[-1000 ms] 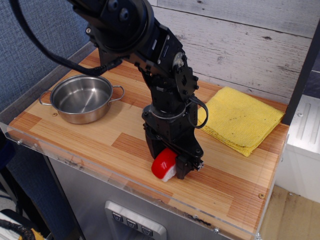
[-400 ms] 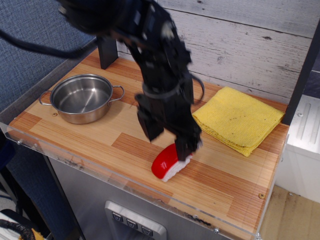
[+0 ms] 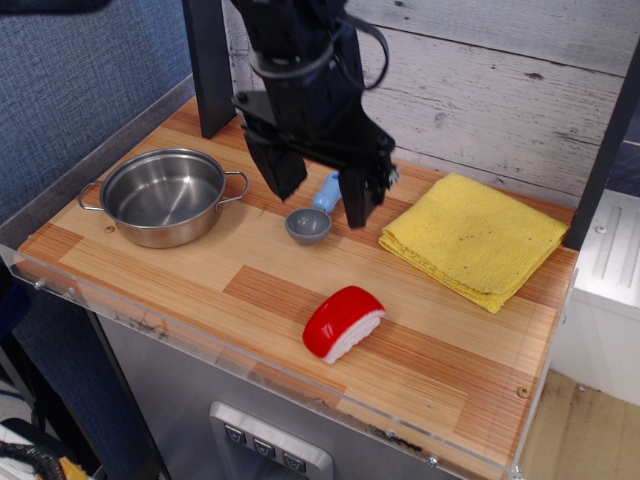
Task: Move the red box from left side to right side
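The red box (image 3: 342, 322), a small rounded toy with a glossy red top over a white base, lies on the wooden table (image 3: 200, 275) near its front edge, right of the middle. My gripper (image 3: 318, 190) hangs open and empty well above the table, behind and above the red box, apart from it. Its two black fingers (image 3: 360, 198) point down and nothing is between them.
A steel pot (image 3: 163, 196) with two handles stands at the left. A small grey spoon with a blue handle (image 3: 312, 218) lies under the gripper. A folded yellow cloth (image 3: 474, 237) lies at the right rear. A dark post (image 3: 208, 65) stands at the back.
The gripper has let go of the red box, opened, and risen up and back. The red box now lies alone on the table, and the spoon has come into view.
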You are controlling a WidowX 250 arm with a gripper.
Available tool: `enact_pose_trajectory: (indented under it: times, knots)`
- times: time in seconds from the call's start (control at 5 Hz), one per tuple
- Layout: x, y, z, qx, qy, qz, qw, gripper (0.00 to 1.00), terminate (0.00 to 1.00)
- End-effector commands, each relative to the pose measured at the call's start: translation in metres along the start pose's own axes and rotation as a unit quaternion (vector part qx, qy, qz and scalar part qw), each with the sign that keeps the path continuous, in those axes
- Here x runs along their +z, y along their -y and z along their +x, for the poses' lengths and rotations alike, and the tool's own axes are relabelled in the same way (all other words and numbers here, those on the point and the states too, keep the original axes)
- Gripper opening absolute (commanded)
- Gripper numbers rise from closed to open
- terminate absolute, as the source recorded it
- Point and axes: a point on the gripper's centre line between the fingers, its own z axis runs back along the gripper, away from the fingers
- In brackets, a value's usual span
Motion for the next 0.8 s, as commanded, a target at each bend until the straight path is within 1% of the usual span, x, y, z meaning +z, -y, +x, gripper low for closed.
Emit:
enact_pose_trajectory:
  times: [0.0, 0.4, 0.6]
  knots:
    - [0.0204, -0.0106, -0.0032, 0.028, 0.045, 0.031, 0.9981, 1.00, 0.00]
    - [0.0204, -0.0106, -0.0032, 0.028, 0.045, 0.031, 0.9981, 1.00, 0.00]
    - [0.0204, -0.0106, -0.0032, 0.028, 0.045, 0.031, 0.9981, 1.00, 1.00]
